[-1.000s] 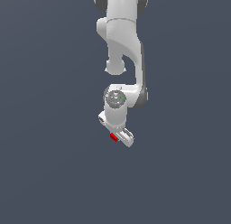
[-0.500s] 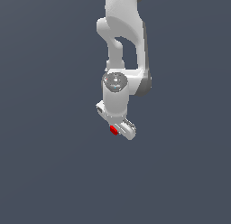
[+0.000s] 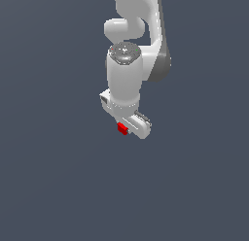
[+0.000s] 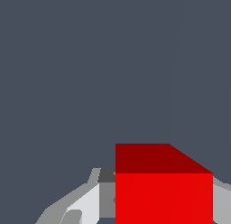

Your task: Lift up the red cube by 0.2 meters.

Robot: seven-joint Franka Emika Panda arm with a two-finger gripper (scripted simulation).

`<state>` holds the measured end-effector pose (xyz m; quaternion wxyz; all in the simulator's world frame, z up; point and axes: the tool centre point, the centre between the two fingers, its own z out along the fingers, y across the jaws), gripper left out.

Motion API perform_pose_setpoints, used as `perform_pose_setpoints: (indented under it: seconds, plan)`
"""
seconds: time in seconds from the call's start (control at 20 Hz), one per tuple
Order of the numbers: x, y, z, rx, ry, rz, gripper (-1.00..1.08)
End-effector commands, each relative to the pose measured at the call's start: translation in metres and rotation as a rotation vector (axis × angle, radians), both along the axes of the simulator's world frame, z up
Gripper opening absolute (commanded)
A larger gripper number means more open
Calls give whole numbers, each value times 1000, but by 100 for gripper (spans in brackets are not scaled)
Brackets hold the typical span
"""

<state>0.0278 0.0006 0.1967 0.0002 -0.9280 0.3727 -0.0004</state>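
Flat slate-grey fills everything behind the arm; no edge or shadow marks off a bench, so I can't say where a surface lies or how high things are. From the exterior view the white arm hangs down the middle, wrist pointing downward, and the cube sits right at the tip of the pincer, poking out toward that view's left. The wrist view shows it better: the cube fills the space between the grey fingers, one flanking each side, touching or very nearly so. So the pincer is closed narrowly around the cube, holding it. The cube lies directly between the fingers, with no offset to correct, so I'd judge what remains is purely travel straight up.
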Motion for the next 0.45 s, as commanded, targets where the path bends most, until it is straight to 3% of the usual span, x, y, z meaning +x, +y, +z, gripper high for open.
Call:
perform_pose_setpoints:
  seconds: [0.0,0.4]
  plan:
    - [0,0,16,0,1,0,-100]
    - [2,0,33,0,1,1,-100]
